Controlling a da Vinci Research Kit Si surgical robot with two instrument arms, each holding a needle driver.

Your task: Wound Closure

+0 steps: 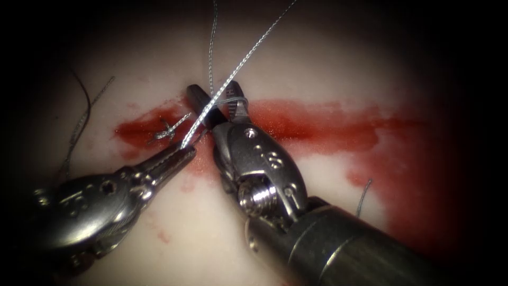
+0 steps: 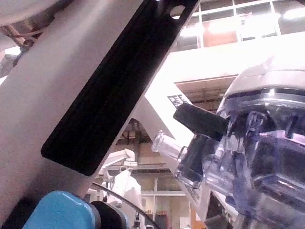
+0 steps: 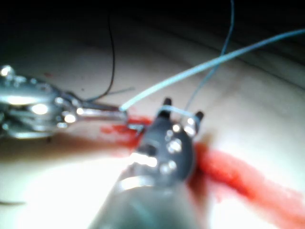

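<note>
While the cut runs as a red band across the middle of the endoscope frame, the scene sorts by size like this:

Tissue point(image 1: 317, 63): pale pork belly behind everything, its cut point(image 1: 296, 119) lying left to right through the centre.
Red fluid point(image 1: 402, 159): pooled along the cut and spread widest toward the right of the frame.
Right tool point(image 1: 218, 101): enters from the lower right, tip just above centre; its two jaws stand apart over the cut, with a turn of thread lying across both of them. They grip nothing that can be made out.
Left tool point(image 1: 182, 152): enters from the lower left; its jaws are closed on the thread just left of centre, at the near edge of the cut.
Thread point(image 1: 248, 55): climbs from the left tool's tip to the upper centre edge, crossing the right tool's jaws; a second strand rises beside it.
Knot point(image 1: 168, 130): small tied stitch on the cut, left of centre.
Cut ends of thread point(image 1: 79, 124): loose at far left; another point(image 1: 363, 197) at lower right.
Needle: cannot tell where it is.
</note>
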